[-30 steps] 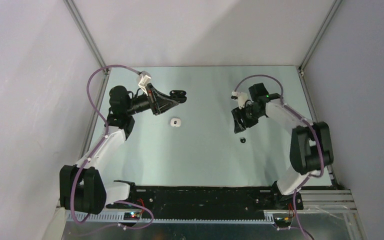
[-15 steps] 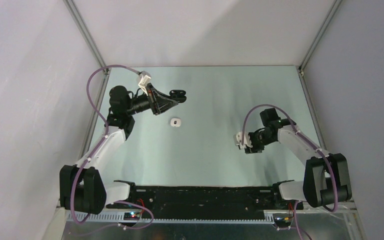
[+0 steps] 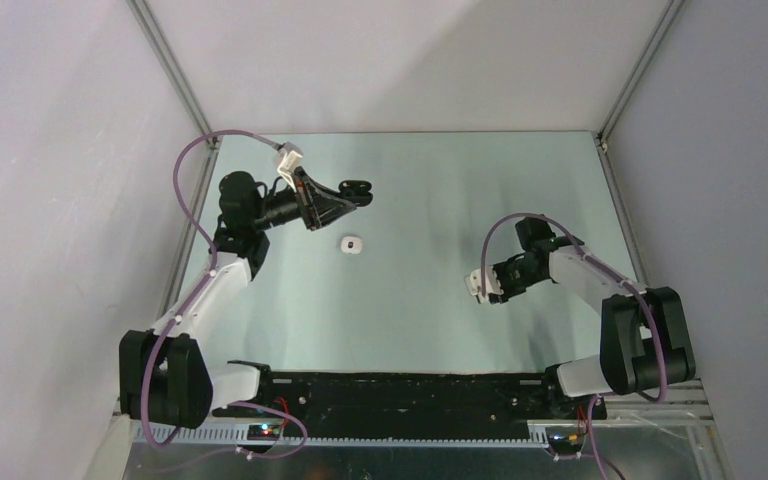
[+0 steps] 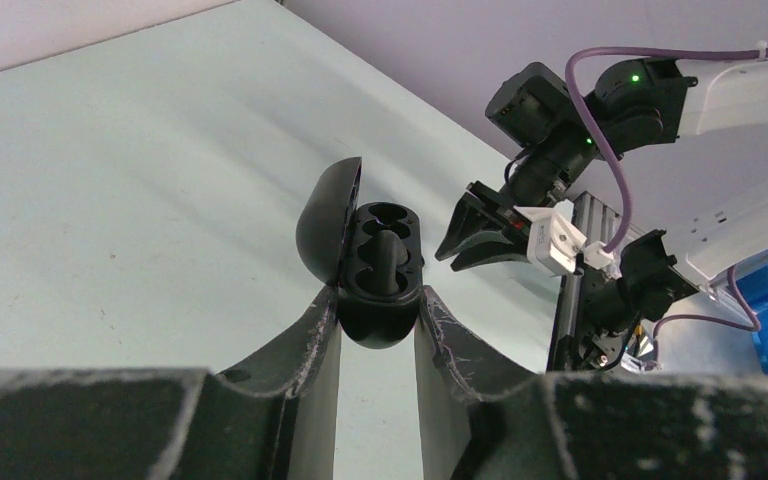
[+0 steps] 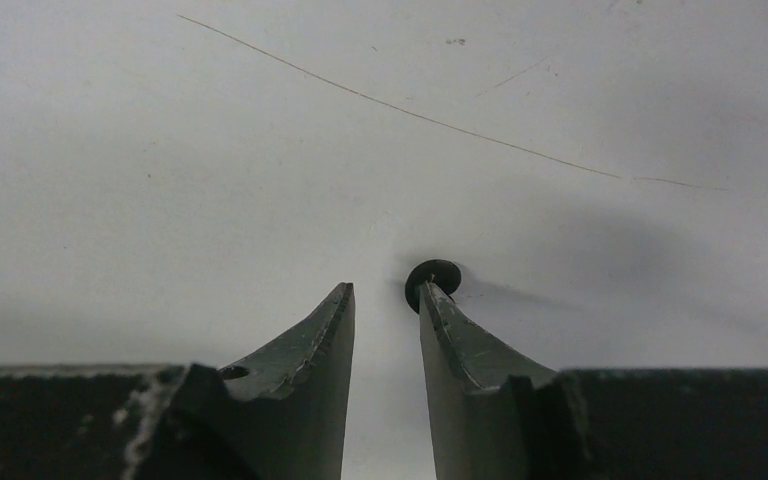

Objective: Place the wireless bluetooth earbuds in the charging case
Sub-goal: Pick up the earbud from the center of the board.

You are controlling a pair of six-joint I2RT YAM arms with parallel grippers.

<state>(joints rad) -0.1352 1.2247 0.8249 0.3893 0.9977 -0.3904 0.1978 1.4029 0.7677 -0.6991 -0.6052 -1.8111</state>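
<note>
One black earbud [image 5: 435, 272] — half hidden behind right tool [image 5: 385, 293] tip

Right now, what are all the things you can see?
case: one, black, lid open, held in the left gripper
bud: one, black, on the table at the tip of one right finger
white piece: one, white, on the table near the case; case or bud, cannot tell
table: one, pale green, under everything
walls: pale grey, around the table
cables: two, purple, one along each arm
left gripper: one, black, shut on the case
right gripper: one, black, low over the table, jaws apart
</note>
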